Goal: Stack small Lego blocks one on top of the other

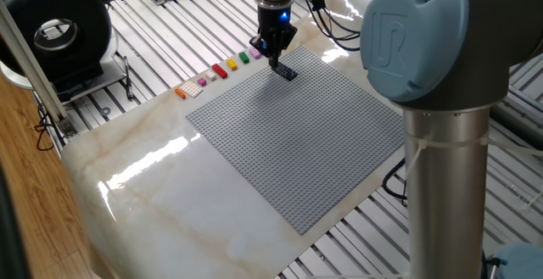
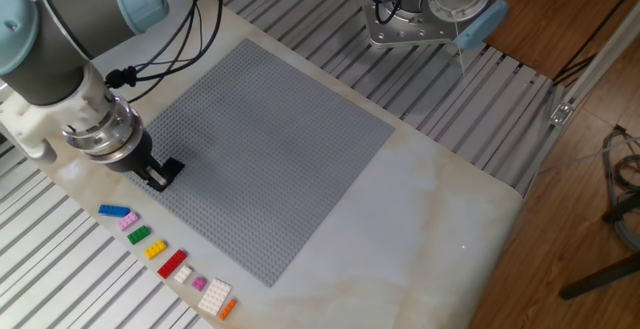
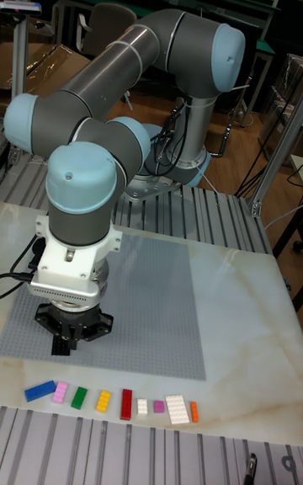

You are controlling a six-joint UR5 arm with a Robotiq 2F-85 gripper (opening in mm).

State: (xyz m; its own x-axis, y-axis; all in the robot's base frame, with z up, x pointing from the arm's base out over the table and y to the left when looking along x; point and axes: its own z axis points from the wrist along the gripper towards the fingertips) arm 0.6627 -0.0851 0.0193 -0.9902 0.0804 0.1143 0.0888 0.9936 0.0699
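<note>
The dark navy block (image 1: 286, 73) sits alone on the grey baseplate (image 1: 305, 135) near its far corner. My gripper (image 1: 273, 57) hangs right at it, above the plate's edge, closed with nothing between its fingers. In the other fixed view the gripper (image 2: 152, 175) is at the navy block (image 2: 171, 168). Off the plate lies a row of small blocks: blue (image 2: 114, 211), pink (image 2: 128, 223), green (image 2: 139, 235), yellow (image 2: 155, 250), red (image 2: 172, 263) and orange (image 2: 227, 309). The tall fixed view shows the same row, from blue (image 3: 39, 390) to orange (image 3: 194, 411).
Small white pieces (image 2: 214, 296) lie in the row between red and orange. The marble tabletop (image 1: 170, 194) rests on a slatted metal frame. The robot's own column (image 1: 441, 143) stands at the table's right. A black round device (image 1: 55, 29) sits off the far left corner.
</note>
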